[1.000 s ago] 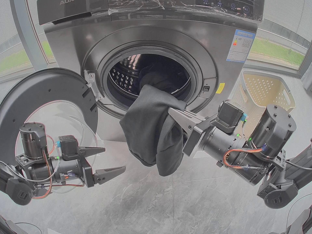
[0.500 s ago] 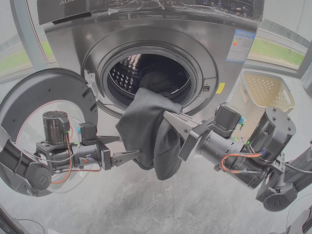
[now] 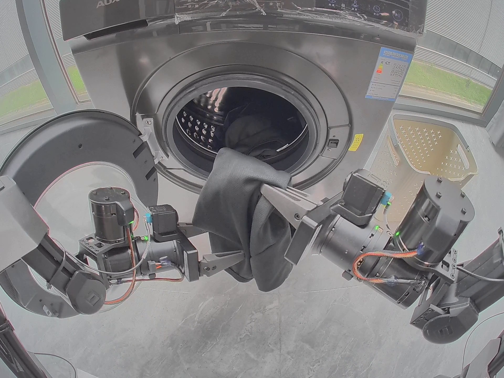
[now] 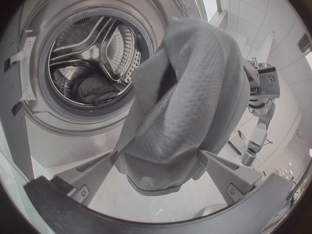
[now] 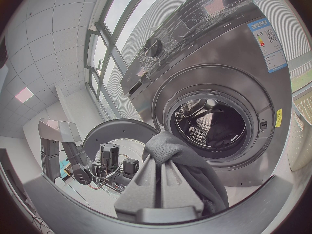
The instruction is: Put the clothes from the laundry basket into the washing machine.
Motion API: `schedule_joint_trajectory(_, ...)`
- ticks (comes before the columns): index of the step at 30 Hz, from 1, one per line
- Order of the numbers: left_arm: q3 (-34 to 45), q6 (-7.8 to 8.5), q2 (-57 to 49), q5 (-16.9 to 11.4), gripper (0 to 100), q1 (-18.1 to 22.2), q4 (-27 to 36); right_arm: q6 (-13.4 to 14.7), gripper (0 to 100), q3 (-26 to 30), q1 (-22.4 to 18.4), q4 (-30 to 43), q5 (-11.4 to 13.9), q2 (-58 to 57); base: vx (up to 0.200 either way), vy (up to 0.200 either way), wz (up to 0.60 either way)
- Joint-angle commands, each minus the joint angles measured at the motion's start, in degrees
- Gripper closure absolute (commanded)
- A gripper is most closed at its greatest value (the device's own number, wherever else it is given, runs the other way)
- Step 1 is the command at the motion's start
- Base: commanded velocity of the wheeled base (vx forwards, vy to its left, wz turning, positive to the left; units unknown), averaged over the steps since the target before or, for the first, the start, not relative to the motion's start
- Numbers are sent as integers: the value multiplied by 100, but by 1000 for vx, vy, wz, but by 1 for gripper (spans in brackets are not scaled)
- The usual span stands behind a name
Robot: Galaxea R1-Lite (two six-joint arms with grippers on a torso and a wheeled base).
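The right gripper (image 3: 269, 191) is clamped on a fold of the dark grey garment (image 3: 233, 211). It holds the fold just short of the drum mouth (image 3: 241, 127) of the washing machine (image 3: 315, 64), so the cloth hangs below its fingers, off the floor. The left gripper (image 4: 157, 159) sits low against that hanging bulk, fingers spread to either side of it, probably to gather the loose end for the push inside. Whether its pads touch the cloth is hard to tell. Other clothes (image 4: 94, 91) lie in the drum beyond both grippers. The laundry basket (image 3: 430, 148) stands beside the machine, out past the right gripper's wrist.
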Motion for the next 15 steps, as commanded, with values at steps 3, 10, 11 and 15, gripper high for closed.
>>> schedule_joint_trajectory(3, 46, -6, 114, -12, 0, -140, -33, 1, 100, 4, -17, -1, 11, 21, 0, 0, 0)
schedule_joint_trajectory(10, 55, -15, 79, -12, 100, -184, -60, 1, 100, 39, -26, -10, 20, 21, 0, 0, 0)
schedule_joint_trajectory(11, 55, -15, 61, -12, 100, -192, -77, 1, 100, 39, -26, -10, 20, 21, 0, 0, 0)
schedule_joint_trajectory(15, 389, -112, -97, -3, 100, -263, -455, 1, 100, 48, -52, -10, 20, 91, 0, 0, 0)
